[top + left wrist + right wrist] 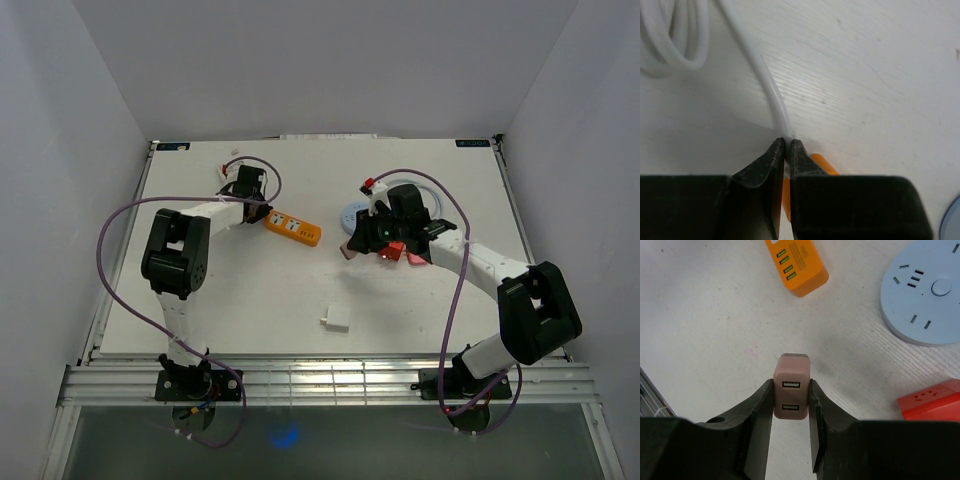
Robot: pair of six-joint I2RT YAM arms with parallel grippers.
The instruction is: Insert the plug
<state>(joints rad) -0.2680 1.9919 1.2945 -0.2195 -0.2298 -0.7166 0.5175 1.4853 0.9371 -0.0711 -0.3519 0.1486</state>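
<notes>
A robotics lab cell: blank white walls box in a table fronted by aluminium rails

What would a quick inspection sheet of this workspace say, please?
Surface: white table, no spills seen.
Job's things: orange power strip lying flat; brown USB charger in the right tool.
Clutter: round blue socket, red socket block, small white adapter.
Grippers: left tool shut on white cable; right tool shut on the charger.
Cables: purple cables loop beside each arm.
Surroundings: white walls; nothing else seen.
</notes>
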